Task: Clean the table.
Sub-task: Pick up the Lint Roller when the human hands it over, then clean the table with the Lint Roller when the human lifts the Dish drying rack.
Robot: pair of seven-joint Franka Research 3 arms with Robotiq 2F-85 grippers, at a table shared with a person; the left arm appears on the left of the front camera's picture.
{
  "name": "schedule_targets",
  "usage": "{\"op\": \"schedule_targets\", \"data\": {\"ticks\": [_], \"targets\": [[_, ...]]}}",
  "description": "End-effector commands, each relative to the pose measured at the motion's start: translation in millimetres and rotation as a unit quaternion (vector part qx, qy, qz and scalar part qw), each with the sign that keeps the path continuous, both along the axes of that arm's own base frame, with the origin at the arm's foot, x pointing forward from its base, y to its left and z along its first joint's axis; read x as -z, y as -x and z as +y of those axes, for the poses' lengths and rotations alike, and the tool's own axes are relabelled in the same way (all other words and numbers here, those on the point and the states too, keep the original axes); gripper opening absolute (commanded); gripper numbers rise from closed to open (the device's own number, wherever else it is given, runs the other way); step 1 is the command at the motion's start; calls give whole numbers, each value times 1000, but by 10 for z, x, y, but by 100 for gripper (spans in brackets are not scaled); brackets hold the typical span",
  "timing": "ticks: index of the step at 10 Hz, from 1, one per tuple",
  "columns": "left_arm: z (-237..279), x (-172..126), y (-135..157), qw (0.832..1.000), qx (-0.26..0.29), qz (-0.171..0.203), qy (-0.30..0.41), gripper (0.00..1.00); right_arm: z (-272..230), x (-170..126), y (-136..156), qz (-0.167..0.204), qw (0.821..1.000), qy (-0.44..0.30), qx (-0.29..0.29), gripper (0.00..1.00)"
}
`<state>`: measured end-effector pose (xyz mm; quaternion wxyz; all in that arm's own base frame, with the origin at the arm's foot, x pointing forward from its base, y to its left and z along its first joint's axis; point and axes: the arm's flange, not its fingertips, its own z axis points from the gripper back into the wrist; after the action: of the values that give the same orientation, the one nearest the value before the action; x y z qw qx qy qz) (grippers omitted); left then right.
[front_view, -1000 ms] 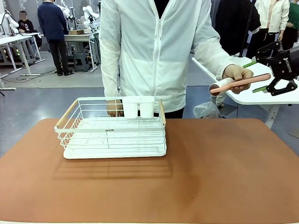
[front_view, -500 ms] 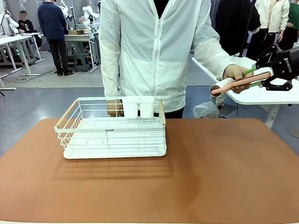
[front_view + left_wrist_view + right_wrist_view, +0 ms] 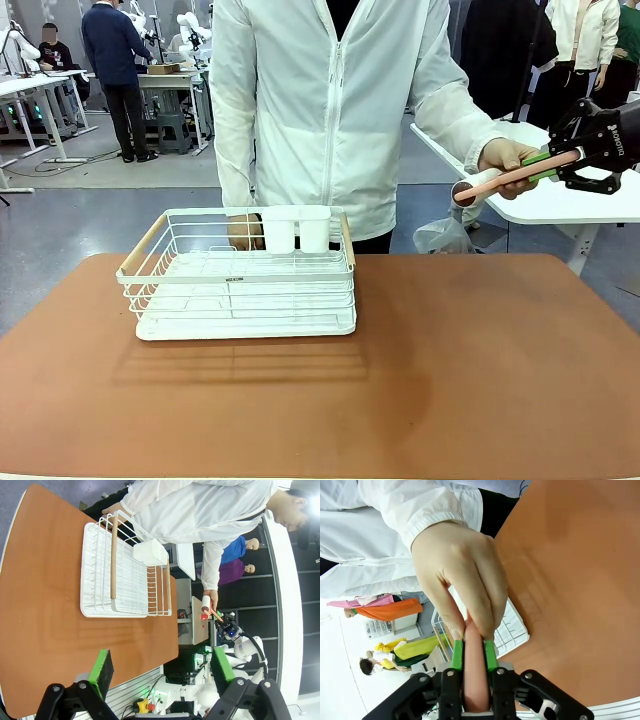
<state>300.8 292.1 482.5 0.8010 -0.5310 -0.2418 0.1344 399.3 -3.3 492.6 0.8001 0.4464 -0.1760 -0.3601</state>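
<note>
The reddish-brown table (image 3: 450, 370) spreads across the front view. Above its far right corner a person's hand (image 3: 505, 152) holds out a lint roller (image 3: 500, 181) with a pink handle and a white head. My right gripper (image 3: 558, 161) is shut on the far end of that handle. In the right wrist view the green pads (image 3: 457, 654) press both sides of the pink handle (image 3: 475, 675), and the person's hand (image 3: 460, 575) still grips it just ahead. My left gripper (image 3: 160, 667) hangs open and empty high over the table (image 3: 45, 610).
A white wire rack (image 3: 240, 275) with wooden handles and two white cups (image 3: 297, 230) stands on the table's far left half. The person stands right behind the far edge. A white-topped table (image 3: 560, 205) lies behind on the right.
My right gripper has gone from wide open around the pink handle to shut on it. The person's hand has stayed on the roller.
</note>
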Motion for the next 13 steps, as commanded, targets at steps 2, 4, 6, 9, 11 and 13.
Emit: {"op": "schedule_targets", "data": {"ticks": [2, 4, 6, 9, 11, 13], "targets": [[17, -11, 14, 1000, 0, -6, 3, 100, -16, 11, -29, -16, 1000, -6, 13, 0], [17, -11, 14, 1000, 0, -6, 3, 100, -8, 0, 0, 0, 1000, -1, 1, 0], [17, -11, 14, 1000, 0, -6, 3, 100, -8, 0, 0, 0, 1000, -1, 1, 0], [17, -11, 14, 1000, 0, -6, 3, 100, -8, 0, 0, 0, 1000, -1, 1, 0], [17, -11, 14, 1000, 0, -6, 3, 100, -8, 0, 0, 0, 1000, -1, 1, 0], [17, -11, 14, 1000, 0, -6, 3, 100, -8, 0, 0, 0, 1000, -1, 1, 0]]}}
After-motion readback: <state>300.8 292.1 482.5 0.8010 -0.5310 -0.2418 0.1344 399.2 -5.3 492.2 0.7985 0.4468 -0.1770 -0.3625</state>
